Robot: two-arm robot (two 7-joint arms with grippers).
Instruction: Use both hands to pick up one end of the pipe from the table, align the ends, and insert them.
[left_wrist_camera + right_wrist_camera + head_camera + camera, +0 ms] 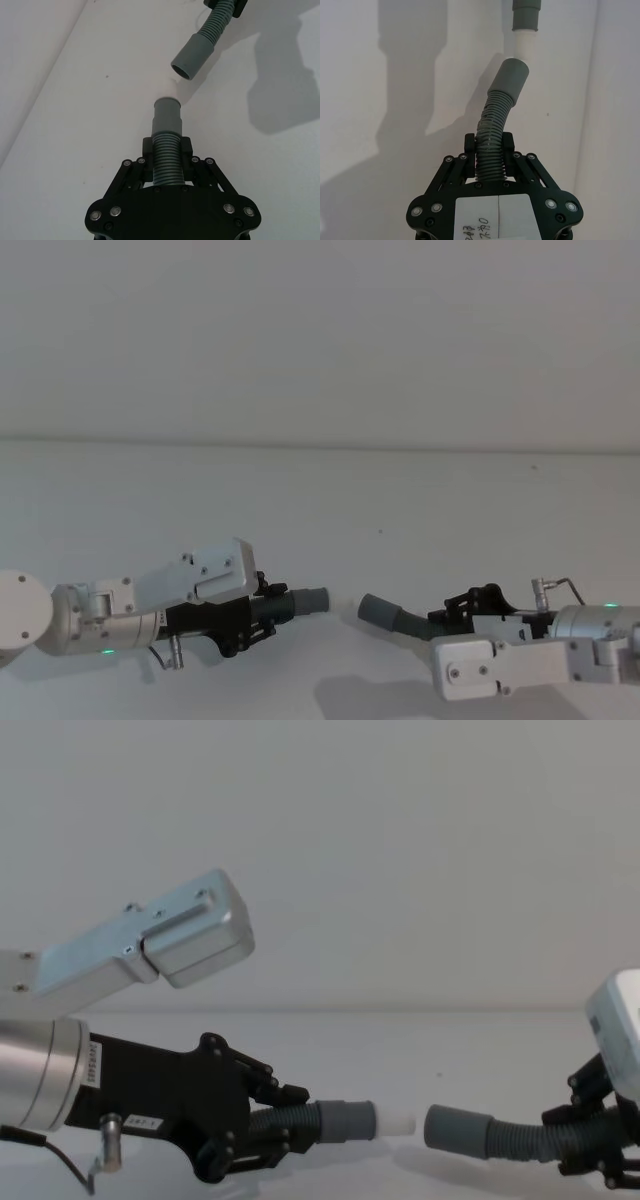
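2 pieces of dark grey corrugated pipe (300,1123) are held above the white table (400,500), the left piece's cuff (345,1119) with its whitish tip (396,1123) facing the right piece's cuff (458,1130) across a small gap. Each piece is clamped on its ribbed part, 1 by the left gripper (167,156) and 1 by the right gripper (489,146). A white label (497,218) on the right gripper bears handwriting that cannot be read, and a pale grey wall (320,330) is seen behind the table.

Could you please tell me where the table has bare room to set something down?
The white tabletop is bare between the back wall and both arms. It is crowded in front, where the left pincer and right pincer hold the grey corrugated hose pieces nearly end to end.
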